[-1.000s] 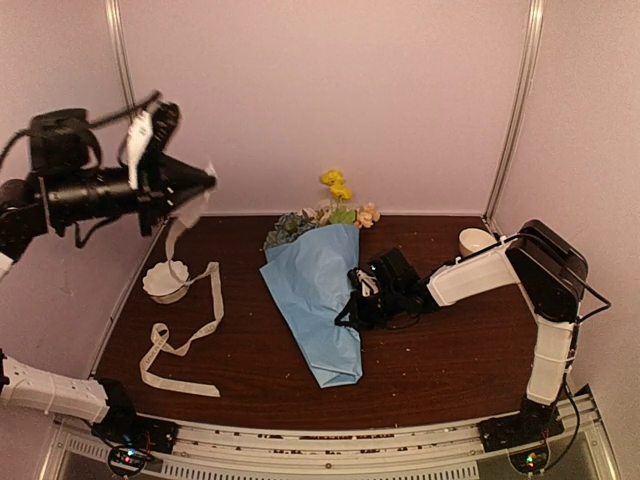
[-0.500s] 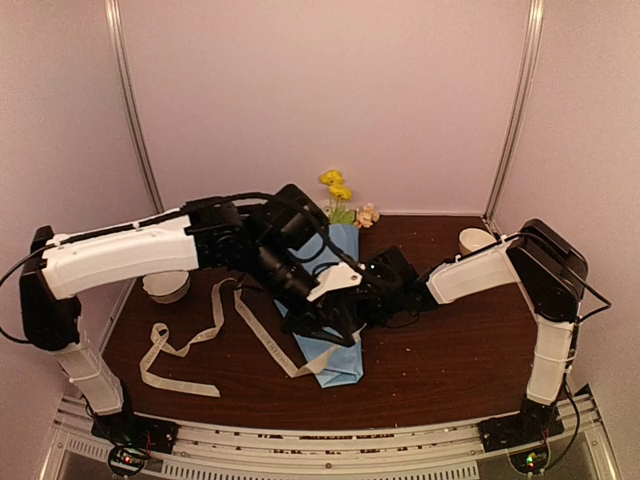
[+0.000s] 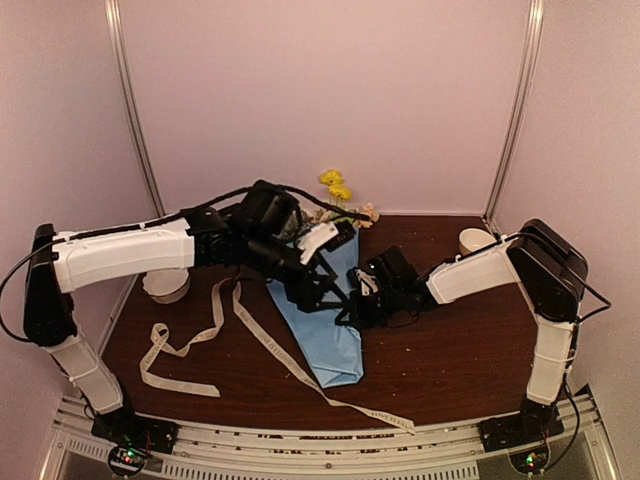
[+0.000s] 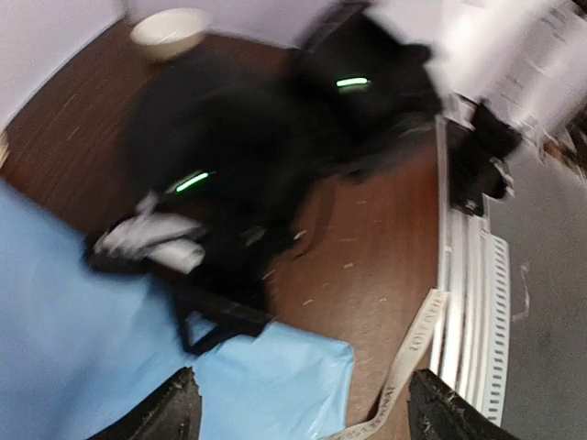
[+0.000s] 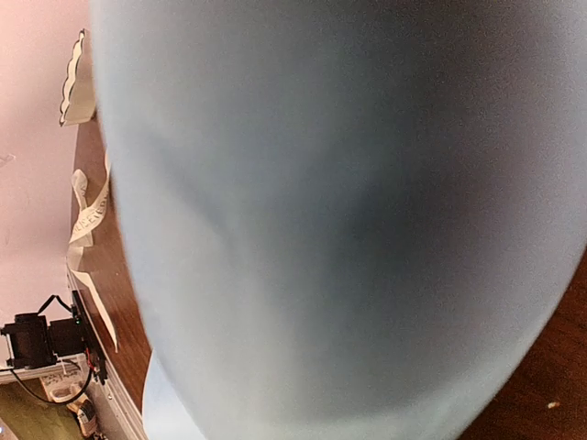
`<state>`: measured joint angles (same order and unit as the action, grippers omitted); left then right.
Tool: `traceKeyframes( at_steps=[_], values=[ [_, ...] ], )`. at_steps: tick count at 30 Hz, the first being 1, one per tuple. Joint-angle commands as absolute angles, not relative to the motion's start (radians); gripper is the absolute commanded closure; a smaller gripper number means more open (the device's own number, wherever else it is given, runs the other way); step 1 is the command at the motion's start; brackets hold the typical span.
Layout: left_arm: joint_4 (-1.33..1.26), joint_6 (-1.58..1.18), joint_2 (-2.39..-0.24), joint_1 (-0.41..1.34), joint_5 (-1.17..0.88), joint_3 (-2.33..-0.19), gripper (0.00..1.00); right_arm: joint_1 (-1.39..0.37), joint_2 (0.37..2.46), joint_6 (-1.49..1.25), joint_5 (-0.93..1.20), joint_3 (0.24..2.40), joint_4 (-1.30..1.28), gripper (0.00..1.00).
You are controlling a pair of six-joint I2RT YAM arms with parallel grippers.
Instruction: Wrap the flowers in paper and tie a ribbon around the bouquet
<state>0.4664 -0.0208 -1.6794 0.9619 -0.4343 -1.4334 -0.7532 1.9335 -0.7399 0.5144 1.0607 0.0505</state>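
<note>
Two fingers of the left gripper stand wide apart, holding nothing, the ribbon lying near one finger. The right gripper is closed on the bouquet's blue paper.

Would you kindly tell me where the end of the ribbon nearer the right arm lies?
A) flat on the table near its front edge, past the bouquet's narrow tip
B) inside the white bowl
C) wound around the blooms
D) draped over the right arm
A: the ribbon runs across the table and ends near its front edge, just beyond the narrow tip of the bouquet.

Light-blue paper fills the frame — ribbon at left.
</note>
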Motion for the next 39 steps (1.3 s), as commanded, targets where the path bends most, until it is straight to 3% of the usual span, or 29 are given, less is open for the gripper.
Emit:
traceKeyframes(
  at_steps=[1,6,18,20,22,26,28,35,39],
  values=[
    [0.185,-0.461,-1.598,0.722,-0.353,-1.167,0.22,-0.753,1.894,-0.724,0.488,1.078,0.084,1.00],
    [0.049,-0.591,-1.655,0.597,-0.299,-1.000,0.15,-0.753,1.900,-0.723,0.490,1.076,0.083,1.00],
    [-0.072,-0.686,-1.999,0.545,-0.512,-1.104,0.15,-0.755,1.892,-0.706,0.486,1.078,0.059,1.00],
    [-0.161,-0.738,-2.026,0.546,-0.582,-1.091,0.25,-0.755,1.888,-0.703,0.485,1.080,0.054,1.00],
    [-0.255,-0.788,-2.034,0.545,-0.628,-1.073,0.42,-0.755,1.885,-0.701,0.482,1.081,0.050,1.00],
    [-0.335,-0.816,-2.013,0.545,-0.644,-1.052,0.97,-0.755,1.872,-0.681,0.476,1.086,0.024,1.00],
    [-0.341,-0.814,-2.000,0.545,-0.637,-1.041,1.00,-0.755,1.855,-0.649,0.473,1.090,0.002,0.97],
    [-0.403,-0.852,-1.995,0.543,-0.614,-0.996,1.00,-0.770,1.667,-0.431,0.507,1.047,-0.144,0.68],
    [-0.405,-0.855,-1.989,0.543,-0.601,-0.994,1.00,-0.847,1.512,-0.311,0.470,0.945,-0.271,0.59]
  ],
)
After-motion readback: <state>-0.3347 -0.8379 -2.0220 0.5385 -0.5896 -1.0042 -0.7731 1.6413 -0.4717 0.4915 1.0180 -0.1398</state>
